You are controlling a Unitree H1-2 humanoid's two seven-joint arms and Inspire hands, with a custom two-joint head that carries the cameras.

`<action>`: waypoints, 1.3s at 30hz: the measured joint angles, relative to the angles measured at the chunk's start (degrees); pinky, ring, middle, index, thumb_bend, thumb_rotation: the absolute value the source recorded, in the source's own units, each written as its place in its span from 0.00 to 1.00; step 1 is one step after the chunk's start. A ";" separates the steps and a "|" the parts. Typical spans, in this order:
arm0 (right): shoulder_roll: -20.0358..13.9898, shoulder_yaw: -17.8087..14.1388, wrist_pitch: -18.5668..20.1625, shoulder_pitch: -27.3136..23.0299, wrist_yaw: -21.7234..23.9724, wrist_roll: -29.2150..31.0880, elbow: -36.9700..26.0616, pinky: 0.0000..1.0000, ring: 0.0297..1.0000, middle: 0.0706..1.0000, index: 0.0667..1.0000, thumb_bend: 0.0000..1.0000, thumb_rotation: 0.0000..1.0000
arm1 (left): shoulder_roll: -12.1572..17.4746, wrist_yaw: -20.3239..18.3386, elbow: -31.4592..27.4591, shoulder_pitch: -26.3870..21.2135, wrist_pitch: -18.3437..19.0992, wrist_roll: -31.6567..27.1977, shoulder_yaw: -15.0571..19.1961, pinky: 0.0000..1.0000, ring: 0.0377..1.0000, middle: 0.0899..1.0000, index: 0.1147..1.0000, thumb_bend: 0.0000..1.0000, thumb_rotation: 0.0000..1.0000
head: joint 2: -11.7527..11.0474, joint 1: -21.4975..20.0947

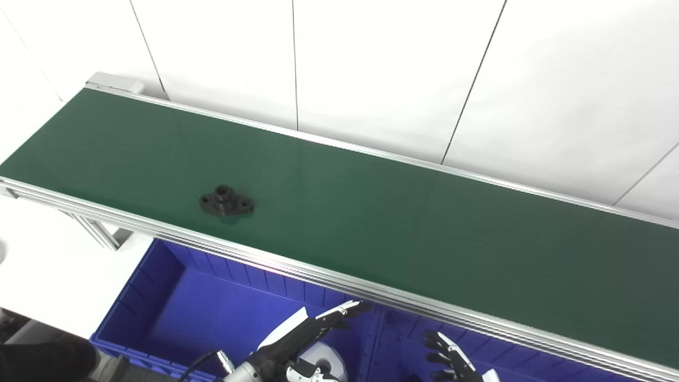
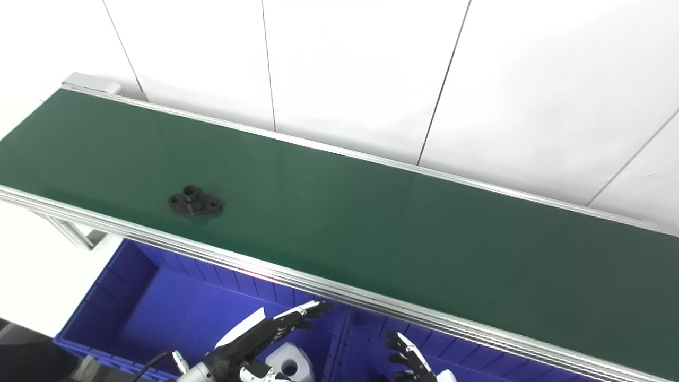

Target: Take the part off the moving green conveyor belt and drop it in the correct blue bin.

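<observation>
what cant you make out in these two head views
- Right hand: cut off by the bottom edge in both views.
- White part in the left blue bin: partly behind the left hand, shape unclear.
- Right blue bin: floor hidden by the conveyor belt rail and bottom edge.
- Black part: too small for fine detail.

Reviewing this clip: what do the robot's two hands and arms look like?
The left hand has black fingers with white plates along their backs and pale tips, plus a white back-of-hand cover. A metallic wrist and a thin black cable lead into it. The right hand shows the same black fingers with white plating; its arm is out of view.
</observation>
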 measured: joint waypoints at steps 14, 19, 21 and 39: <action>0.47 -0.85 -1.65 -0.45 -1.00 1.18 0.43 0.62 0.76 0.80 0.83 0.64 0.14 | -0.04 0.00 0.11 -0.42 -0.08 -0.01 0.00 0.89 0.96 0.98 0.90 0.72 0.40 | 0.35 -1.31; 1.07 -2.60 -3.48 -0.44 -1.83 3.13 -0.57 0.62 0.75 0.80 0.82 0.62 0.16 | -0.02 0.01 0.11 -0.45 -0.08 0.01 0.04 0.89 0.96 0.99 0.91 0.73 0.43 | 2.19 -5.61; 1.16 -3.33 -4.35 -0.44 -2.29 3.83 -1.99 0.61 0.76 0.80 0.82 0.62 0.18 | 0.07 0.00 0.11 -0.50 -0.08 0.01 0.09 0.90 0.97 0.99 0.92 0.72 0.44 | 2.20 -5.62; 2.67 -7.89 1.37 -7.90 1.69 4.28 -16.76 0.69 0.79 0.83 0.86 0.62 0.33 | 2.45 -0.16 -0.41 -0.42 -0.01 -2.54 1.51 0.93 0.99 1.00 0.94 0.63 0.47 | 6.77 -17.31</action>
